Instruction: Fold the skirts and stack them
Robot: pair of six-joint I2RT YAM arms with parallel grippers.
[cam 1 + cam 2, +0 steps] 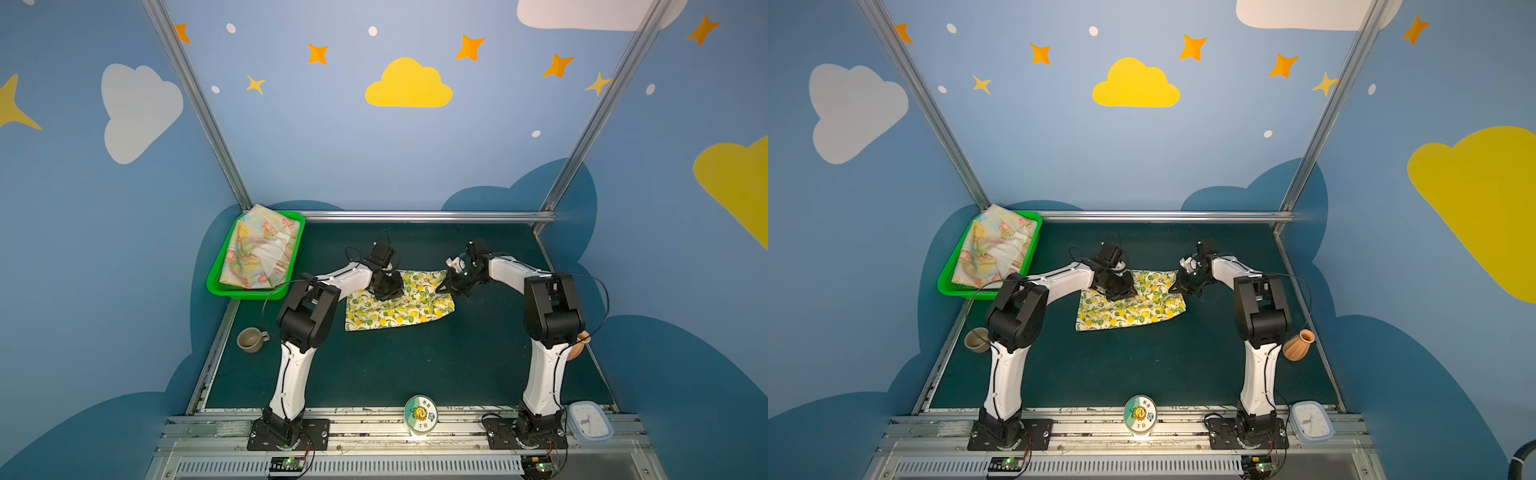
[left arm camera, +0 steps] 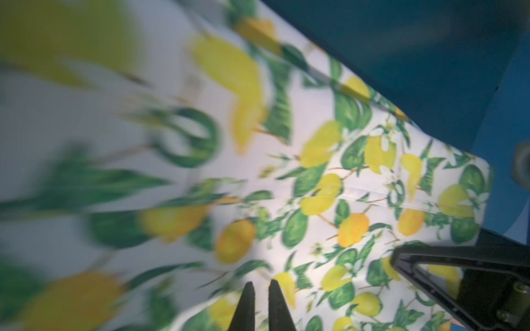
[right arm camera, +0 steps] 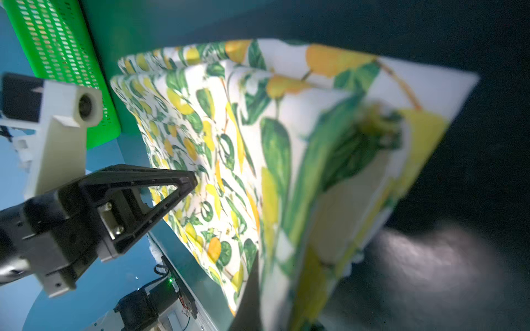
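The cream lemon-print skirt (image 1: 399, 309) (image 1: 1129, 309) lies folded mid-table. My left gripper (image 1: 388, 291) (image 2: 261, 283) is on its back-left part, shut, with its tips down on the print; I cannot tell if it pinches any cloth. My right gripper (image 1: 442, 286) (image 3: 266, 258) is at the skirt's far right corner, shut on the skirt's edge (image 3: 315, 200). That edge rises from the table, and the cloth hides one of the right gripper's fingers. The pale yellow skirt with pink flowers (image 1: 259, 253) (image 1: 994, 249) lies crumpled in the green basket (image 1: 216, 286) at the back left.
A grey-brown cup (image 1: 251, 338) stands by the left table edge. A terracotta vase (image 1: 1298, 345) stands by the right edge behind the right arm. A round tin (image 1: 420, 413) and a pale blue clock (image 1: 590, 420) sit on the front rail. Blue walls enclose three sides.
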